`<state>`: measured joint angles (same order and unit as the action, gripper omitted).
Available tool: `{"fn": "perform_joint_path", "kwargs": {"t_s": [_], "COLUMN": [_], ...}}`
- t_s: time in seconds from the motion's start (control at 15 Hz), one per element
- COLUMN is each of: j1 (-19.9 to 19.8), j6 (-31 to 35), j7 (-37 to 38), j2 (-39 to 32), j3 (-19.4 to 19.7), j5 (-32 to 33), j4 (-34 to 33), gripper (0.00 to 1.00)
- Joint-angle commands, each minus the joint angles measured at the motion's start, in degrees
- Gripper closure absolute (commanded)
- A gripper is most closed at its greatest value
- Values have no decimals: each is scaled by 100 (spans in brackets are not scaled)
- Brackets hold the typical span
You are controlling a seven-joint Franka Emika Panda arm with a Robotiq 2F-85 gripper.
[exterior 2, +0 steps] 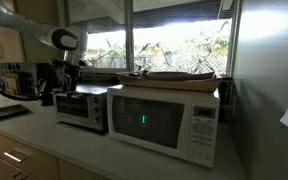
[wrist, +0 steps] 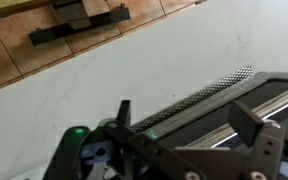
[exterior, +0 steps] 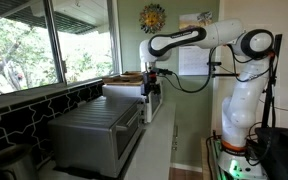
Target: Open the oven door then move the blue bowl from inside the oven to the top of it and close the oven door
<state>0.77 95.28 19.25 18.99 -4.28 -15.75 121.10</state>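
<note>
Two fingers (wrist: pixel 124 112) stand apart as the gripper (exterior 2: pixel 69 72) hovers over the oven (exterior 2: pixel 82 108), its door (exterior 2: pixel 80 113) seemingly shut; best lower to the door's top edge and pull outward-down in an arc.

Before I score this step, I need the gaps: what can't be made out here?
Blue bowl: seen in no view; the oven window dark and tiny in an exterior view.
Oven door: shut or ajar unclear.
End effector: wrist view cuts its base at the bottom edge; contact with the oven unclear.
</note>
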Motion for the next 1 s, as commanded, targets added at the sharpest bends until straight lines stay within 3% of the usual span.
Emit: {"fn": "perform_joint_path", "kwargs": {"t_s": [0.0,0.53,0.93], "j1": [-78,-49,-11], "j6": [606,1514,1732], "j7": [980,1786,1775], "j2": [174,211,205], "j3": [-138,-159,-136], "j5": [-257,-452,-434], "j4": [377,744,902], "gripper": [0,0,0]}}
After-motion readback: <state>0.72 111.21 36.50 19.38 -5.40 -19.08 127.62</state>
